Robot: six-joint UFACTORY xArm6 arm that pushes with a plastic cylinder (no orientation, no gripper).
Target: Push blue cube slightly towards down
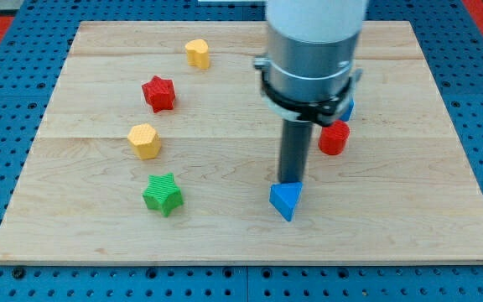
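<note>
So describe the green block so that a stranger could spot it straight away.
Start at the wooden board and go to its bottom-left part in the view. The green star-shaped block sits there, just below the yellow hexagonal block. It is the only green piece.

Arm: your grey-and-white arm (313, 50) comes down from the view's top, upright
Rod: dark, straight, vertical
Tip: your tip (290, 181) rests low, centre-right in the view

The pale wooden tabletop (225, 226) shows smooth, matt grain. The green star-shaped plastic block (163, 194) looks ridged; the red plastic cylinder block (334, 138) appears smooth.
</note>
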